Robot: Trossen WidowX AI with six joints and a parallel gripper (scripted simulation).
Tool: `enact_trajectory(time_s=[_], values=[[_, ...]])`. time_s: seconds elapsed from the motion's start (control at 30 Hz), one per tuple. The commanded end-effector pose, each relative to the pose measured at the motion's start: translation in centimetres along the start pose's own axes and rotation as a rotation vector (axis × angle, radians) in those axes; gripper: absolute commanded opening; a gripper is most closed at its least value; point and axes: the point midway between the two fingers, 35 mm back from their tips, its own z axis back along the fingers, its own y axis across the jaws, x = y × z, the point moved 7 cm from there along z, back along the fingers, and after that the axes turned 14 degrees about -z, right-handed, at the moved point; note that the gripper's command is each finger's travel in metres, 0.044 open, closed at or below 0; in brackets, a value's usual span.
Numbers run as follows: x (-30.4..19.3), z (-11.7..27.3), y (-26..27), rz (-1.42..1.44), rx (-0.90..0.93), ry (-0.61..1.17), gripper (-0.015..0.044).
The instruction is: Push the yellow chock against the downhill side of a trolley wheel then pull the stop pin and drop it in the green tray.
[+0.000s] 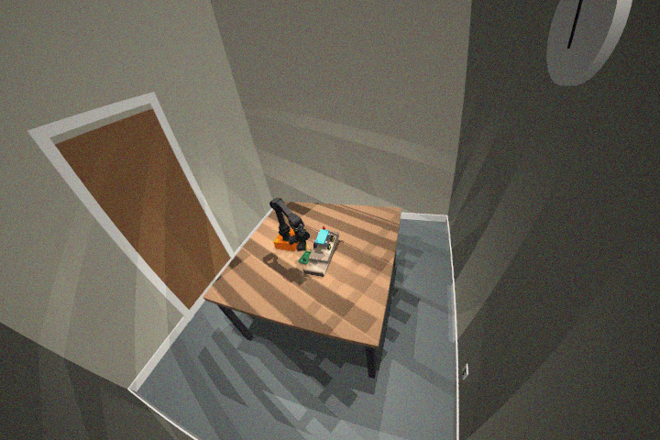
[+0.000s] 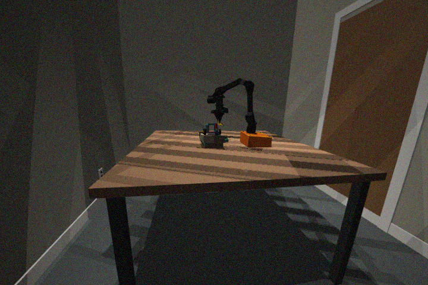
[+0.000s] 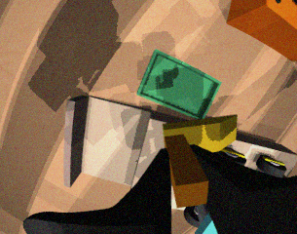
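My gripper (image 1: 302, 249) (image 2: 219, 122) (image 3: 177, 152) is shut on the orange handle (image 3: 189, 171) of the yellow chock (image 3: 213, 136) (image 2: 220, 124). The chock hangs in the air, above the ramp's tray side in the wrist view; its black base cannot be made out. The cyan trolley (image 1: 322, 237) (image 3: 206, 226) stands on the grey ramp (image 1: 315, 268) (image 2: 211, 141) (image 3: 109, 136). My fingers hide much of it in the wrist view. The red-headed stop pin (image 1: 324, 227) (image 2: 216, 126) is at the trolley's far end. The green tray (image 3: 147, 72) (image 1: 304, 257) lies beside the ramp.
The orange block (image 1: 284, 244) (image 2: 256, 139) (image 3: 265, 24) under the arm's base stands to the side of the ramp, past the tray. All of it rests on the wooden table (image 1: 351, 311) (image 2: 255, 168). The arm's shadow falls near the ramp's low end.
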Motion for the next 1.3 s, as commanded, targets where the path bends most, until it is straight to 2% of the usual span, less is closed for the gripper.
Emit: enact_trajectory(time_s=[0.0, 0.23, 1.0, 1.27], values=[[0.0, 0.0, 0.2, -0.150, -0.014, 0.004, 0.0000], [0.0, 0.0, 0.3, -0.371, -0.030, 0.006, 0.0000], [-2.9, -0.6, 1.1, -0.376, -0.030, 0.009, 0.0000], [-2.9, -2.4, 1.1, -0.376, -0.030, 0.009, 0.0000]])
